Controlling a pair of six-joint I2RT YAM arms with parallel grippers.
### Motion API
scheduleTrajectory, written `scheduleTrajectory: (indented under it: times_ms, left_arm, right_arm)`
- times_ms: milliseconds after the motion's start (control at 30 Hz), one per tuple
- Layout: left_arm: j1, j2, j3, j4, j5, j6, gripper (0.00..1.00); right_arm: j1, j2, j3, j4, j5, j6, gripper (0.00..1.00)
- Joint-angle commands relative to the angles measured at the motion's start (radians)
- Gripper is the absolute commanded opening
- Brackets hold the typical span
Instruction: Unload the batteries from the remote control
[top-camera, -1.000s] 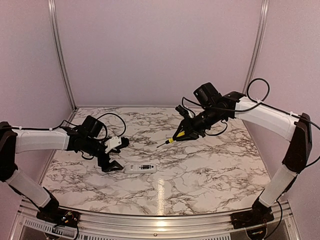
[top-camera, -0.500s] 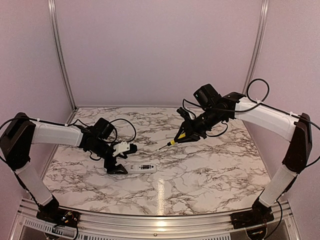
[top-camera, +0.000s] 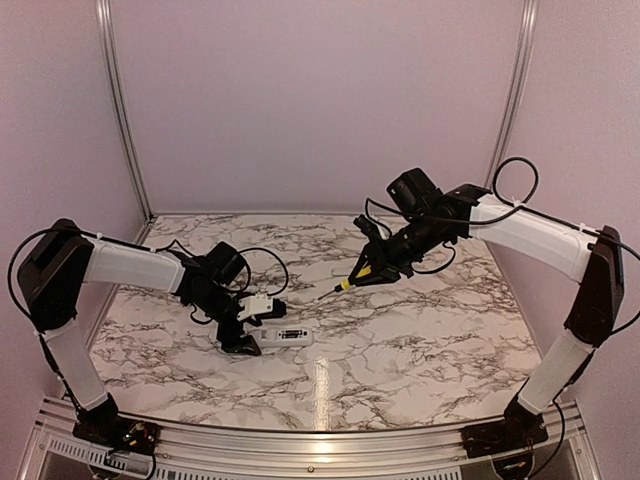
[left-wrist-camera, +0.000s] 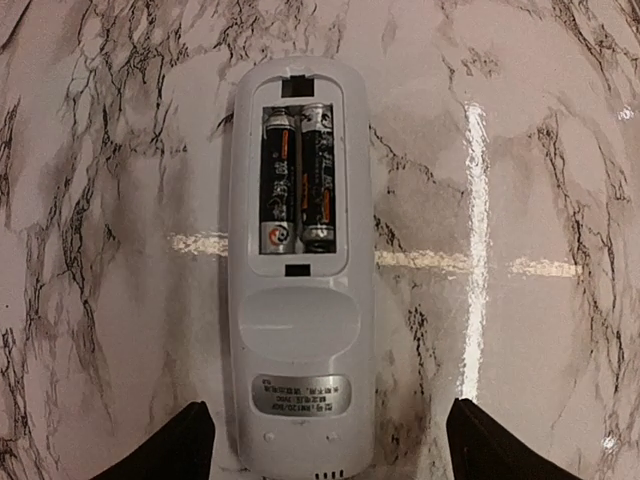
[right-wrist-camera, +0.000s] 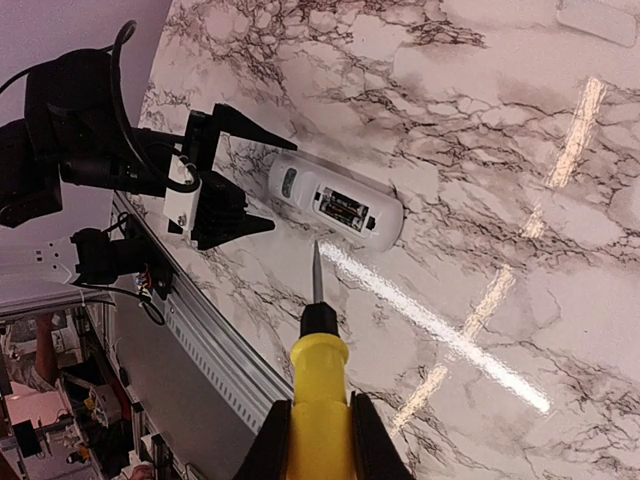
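The white remote control lies on the marble table, compartment face up with no cover on it. Two dark batteries sit side by side in the recess; they also show in the right wrist view. My left gripper is open at the remote's left end. In the left wrist view its fingers stand on either side of the remote's near end, apart from it. My right gripper is shut on a yellow-handled screwdriver, held in the air, tip pointing at the remote.
The marble table has a metal rail along its near edge. A small pale flat piece lies at the top right edge of the right wrist view. Pink walls enclose the back and sides.
My left arm has reached to the right and brought its open gripper up to the remote's left end. The right arm with the screwdriver has hardly moved.
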Motion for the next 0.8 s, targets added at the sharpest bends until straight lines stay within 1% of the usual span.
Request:
scheduleTrajectory:
  times_ms: [0, 67, 300, 533, 767]
  left_arm:
    - [-0.013, 0.039, 0.05, -0.041, -0.03, 0.02, 0.82]
    - [-0.016, 0.054, 0.063, -0.046, -0.039, 0.018, 0.78]
    - [-0.022, 0.094, 0.099, -0.07, -0.057, 0.036, 0.72]
    - [-0.041, 0.103, 0.092, -0.083, -0.071, 0.048, 0.7]
    - [-0.044, 0.131, 0.118, -0.106, -0.075, 0.051, 0.52]
  right_arm:
    - [-0.007, 0.017, 0.042, -0.006, 0.007, -0.003, 0.0]
    - [-0.007, 0.018, 0.044, -0.007, 0.008, -0.006, 0.0]
    - [-0.007, 0.022, 0.042, -0.009, 0.01, -0.011, 0.0]
    - [-0.007, 0.022, 0.04, -0.009, 0.011, -0.012, 0.0]
    - [-0.007, 0.025, 0.047, -0.012, 0.012, -0.014, 0.0]
